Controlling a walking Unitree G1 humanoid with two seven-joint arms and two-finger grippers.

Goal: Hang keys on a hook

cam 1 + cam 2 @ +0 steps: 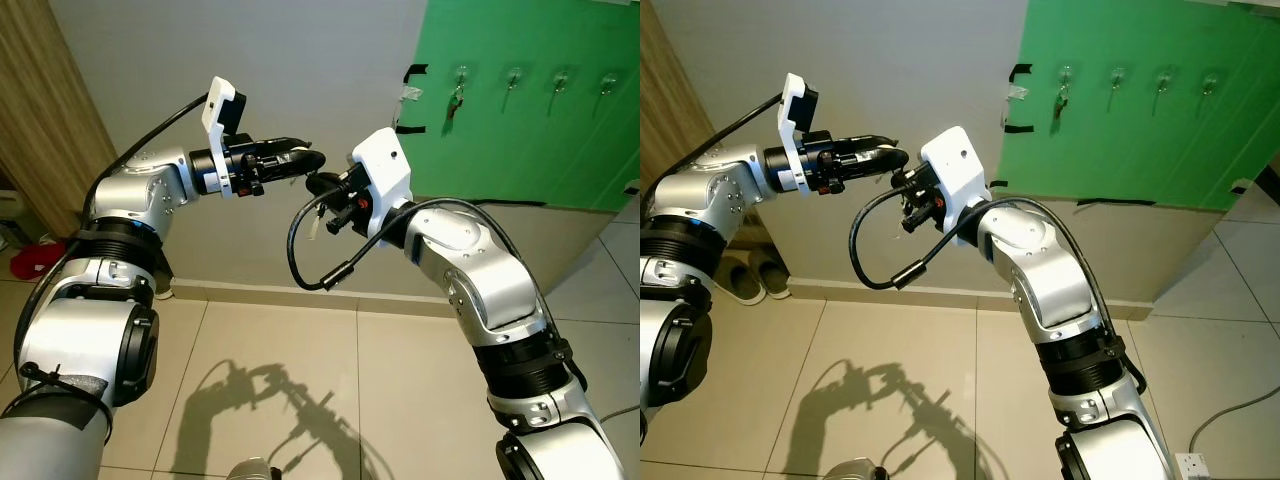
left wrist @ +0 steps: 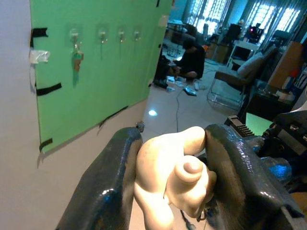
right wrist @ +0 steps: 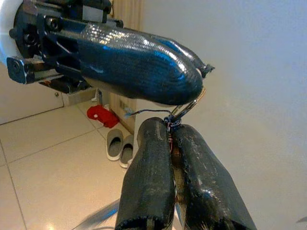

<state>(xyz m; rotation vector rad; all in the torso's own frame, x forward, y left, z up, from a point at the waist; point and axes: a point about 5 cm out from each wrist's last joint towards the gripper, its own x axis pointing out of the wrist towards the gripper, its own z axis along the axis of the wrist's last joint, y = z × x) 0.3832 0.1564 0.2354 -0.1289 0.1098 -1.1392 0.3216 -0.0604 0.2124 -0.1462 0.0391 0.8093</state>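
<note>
Both grippers meet in mid-air in front of a pale wall. My left gripper (image 1: 314, 160) is shut on a cream, rounded charm (image 2: 172, 177) of the key bunch, pinched between its two fingers (image 2: 110, 182). Just below it, my right gripper (image 3: 170, 128) is shut on the bunch's metal ring (image 3: 189, 106), which links up towards the left fingers. A green board (image 1: 520, 140) on the wall to the right carries a row of clear hooks (image 1: 514, 76). Another set of keys (image 1: 455, 103) hangs from the leftmost hook (image 1: 462, 72).
Black tape holds the board's edges. Slippers (image 1: 745, 275) and a red item (image 1: 35, 260) lie on the tiled floor by the wall at left. A person (image 2: 192, 57) sits on the floor far off among furniture. A wall socket (image 1: 1190, 465) sits low right.
</note>
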